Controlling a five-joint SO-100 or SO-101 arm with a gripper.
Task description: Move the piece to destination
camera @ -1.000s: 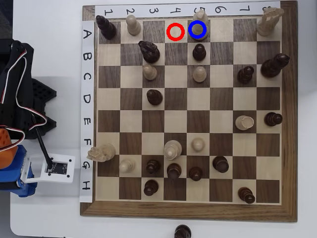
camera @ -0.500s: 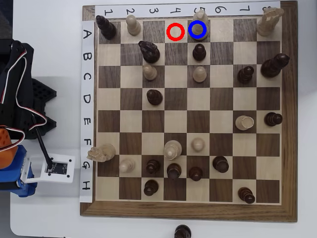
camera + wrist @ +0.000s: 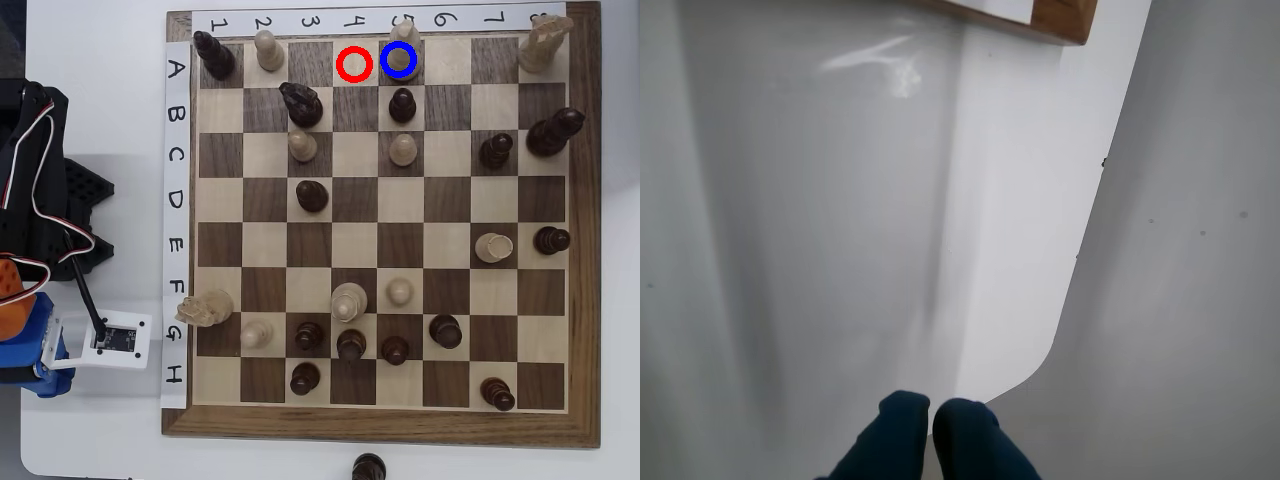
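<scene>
In the overhead view the piece [image 3: 402, 48], cream with a small rounded head, stands on the destination [image 3: 386, 77], the dark square in row A, column 5, circled by a blue ring. My arm [image 3: 35, 190] is folded on the table left of the chessboard [image 3: 585, 250], far from the piece. The wrist view shows my gripper [image 3: 931, 425] with its dark blue fingertips pressed together, shut on nothing, above the white table. Only a wooden corner of the chessboard [image 3: 1060, 20] appears at the top of that view.
Many dark and cream pieces stand over the board; a dark one [image 3: 403, 103] is just below the piece. A red ring [image 3: 339, 64] marks the neighbouring light square. The small white part left of the board is my wrist camera's mount. One dark piece [image 3: 369, 467] stands off the board's lower edge.
</scene>
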